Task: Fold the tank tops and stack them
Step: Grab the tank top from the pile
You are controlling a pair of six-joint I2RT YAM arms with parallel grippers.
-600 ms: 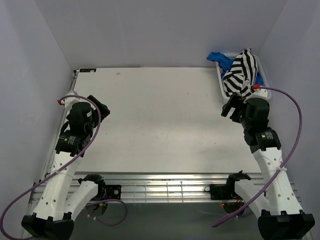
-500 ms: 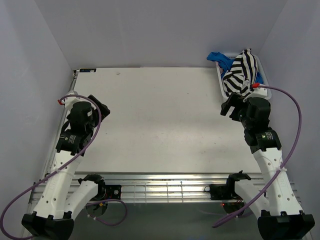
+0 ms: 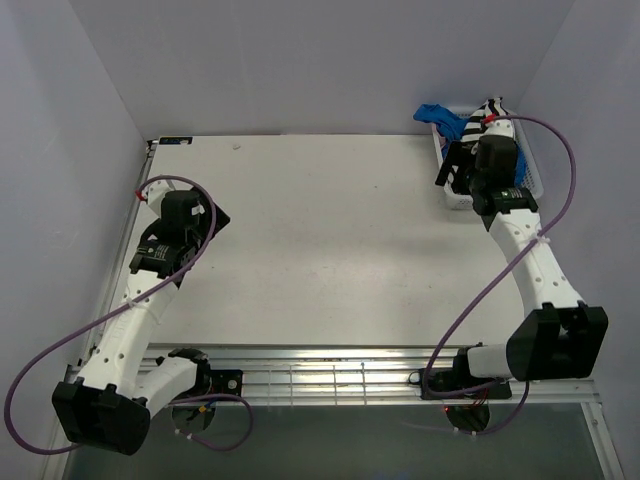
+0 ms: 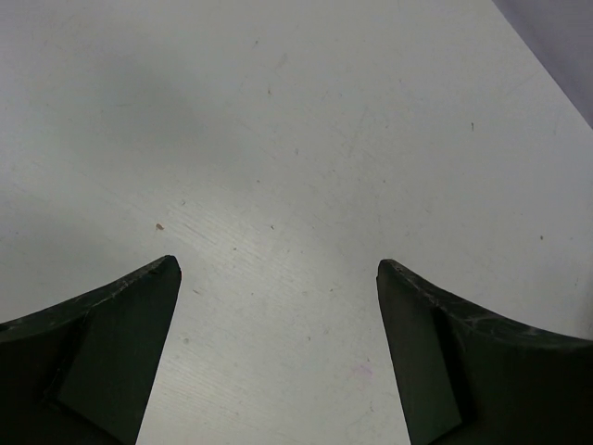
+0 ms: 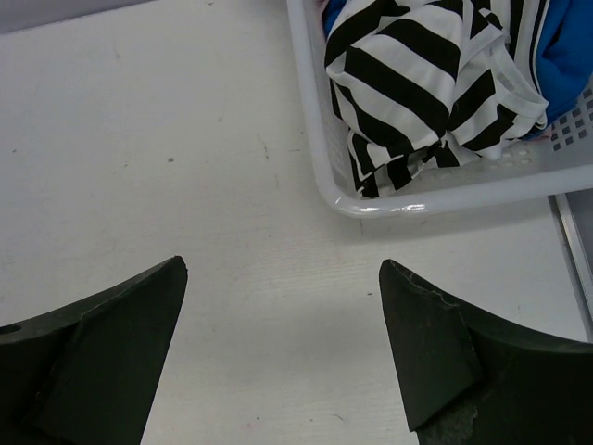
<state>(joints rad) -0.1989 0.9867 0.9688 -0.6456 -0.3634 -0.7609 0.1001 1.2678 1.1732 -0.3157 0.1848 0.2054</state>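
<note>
Right gripper point(image 5: 283, 267): released, empty; ahead-right, basket point(image 5: 463, 192) wall fronting striped top point(image 5: 408, 83), blue top point(image 5: 567, 56). Left gripper point(image 4: 276, 265): released, empty, over table point(image 4: 306, 139).

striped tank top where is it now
In the right wrist view the striped tank top lies bunched in the white basket, upper right, beside the blue top. From above, that basket sits at the far right corner of the table.

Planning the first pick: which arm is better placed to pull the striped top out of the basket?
Right, probably. The right gripper is open just short of the basket, the striped top directly ahead. The left gripper is open over the table at the opposite side.
</note>
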